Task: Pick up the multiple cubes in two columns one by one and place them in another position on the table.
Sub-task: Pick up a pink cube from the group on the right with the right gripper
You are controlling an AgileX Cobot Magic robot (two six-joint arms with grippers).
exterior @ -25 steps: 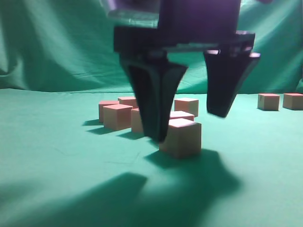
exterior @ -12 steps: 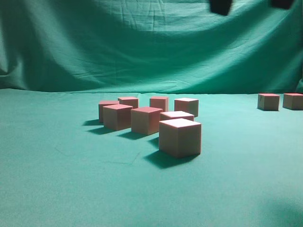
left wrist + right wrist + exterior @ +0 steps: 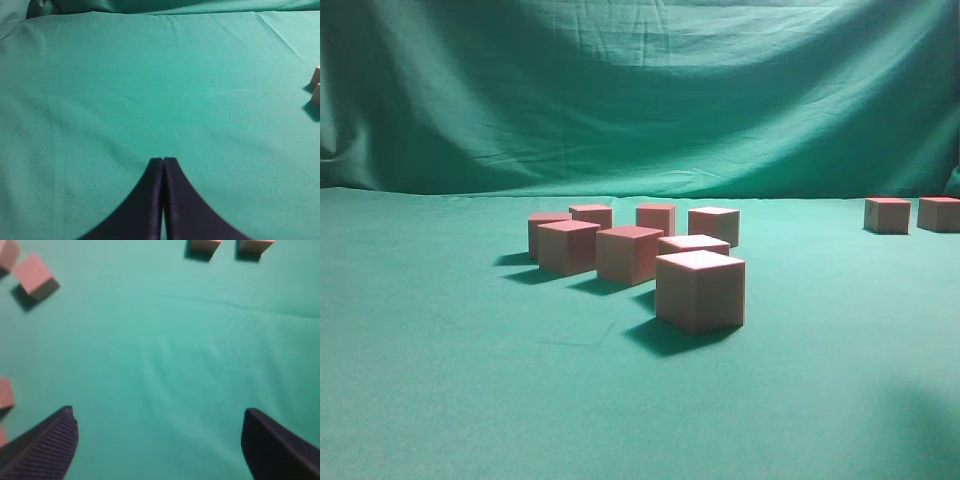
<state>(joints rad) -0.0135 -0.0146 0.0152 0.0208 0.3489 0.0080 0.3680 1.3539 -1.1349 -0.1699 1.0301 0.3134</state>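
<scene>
Several pink-tan cubes stand in a loose cluster on the green table in the exterior view; the nearest cube sits at the front, others behind it. Two more cubes stand apart at the far right. Neither gripper shows in the exterior view. My right gripper hangs wide open over bare cloth, nothing between its fingers; a cube lies at upper left and two cubes at the top edge. My left gripper is shut, empty, above bare cloth.
A draped green backdrop rises behind the table. Cube edges show at the right border of the left wrist view. Partial cubes sit at the left edge of the right wrist view.
The right gripper, which stood open around the nearest cube a second ago, has risen out of the exterior view. That cube stays on the table. The other cubes have not moved.
</scene>
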